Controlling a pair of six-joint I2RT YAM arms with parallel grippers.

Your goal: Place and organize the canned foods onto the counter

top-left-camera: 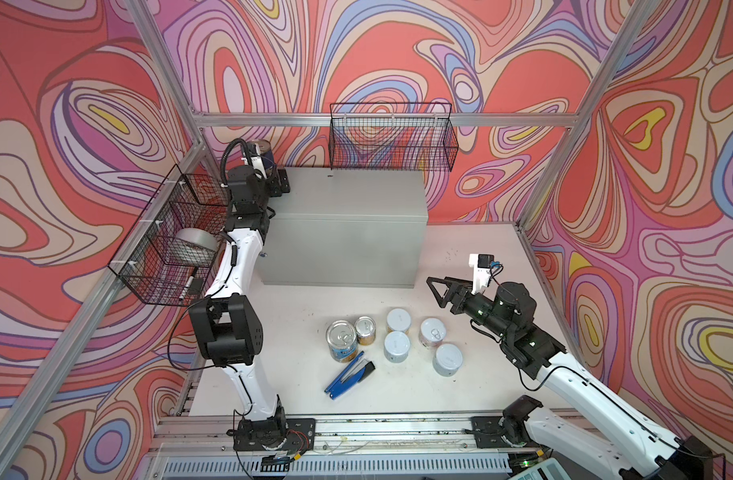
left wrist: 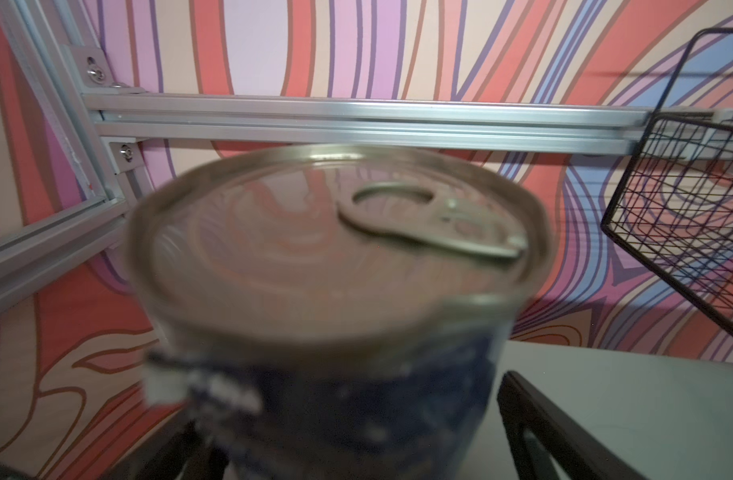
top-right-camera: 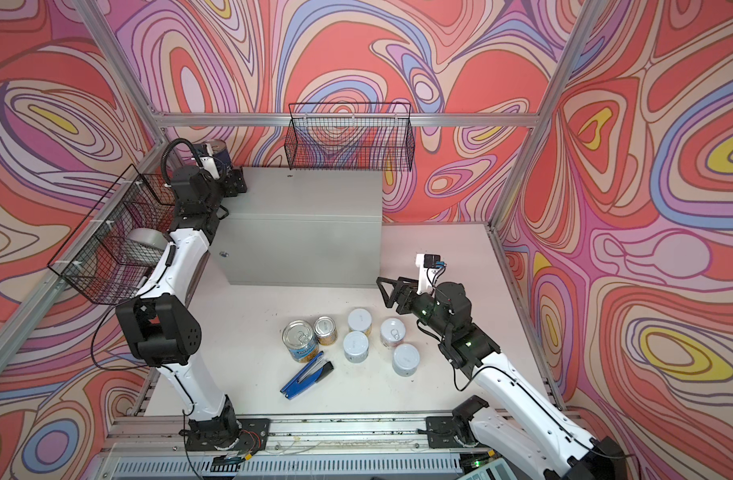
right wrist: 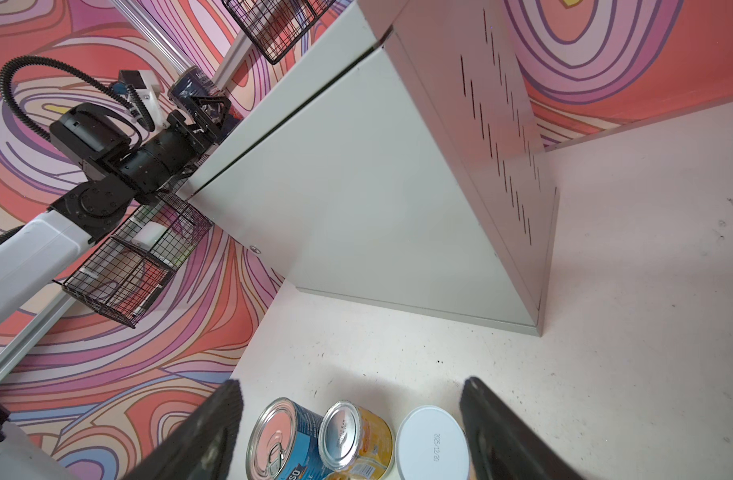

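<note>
In both top views my left hand (top-left-camera: pixel 276 178) reaches to the rear left corner of the grey cabinet (top-left-camera: pixel 348 195), where a blue-labelled can (top-left-camera: pixel 268 154) stands upright. The arm hides its base, so I cannot confirm how much of it rests on the top. Six more tins (top-left-camera: pixel 397 345) wait on the worktop (top-left-camera: pixel 460 249) beside a blue stapler (top-left-camera: pixel 350 375), and my right hand (top-left-camera: pixel 437 286) hovers near them, empty. The left wrist view is blurred, but the can's silver pull-tab lid fills it. The black fingers (left wrist: pixel 510 399) flank its wall with a sliver of gap on one side, so I read that hand as spread, not squeezing. In the right wrist view the right hand's fingers stand apart with nothing between them, above the second blue-labelled tin (right wrist: pixel 290 436), the small yellow tin (right wrist: pixel 358 432) and a white-lidded tin (right wrist: pixel 433 442). To finish this placement well I would back the left hand straight out along its own line. Both fingers should stay off the label so the can neither tips nor slides toward the edge.
</note>
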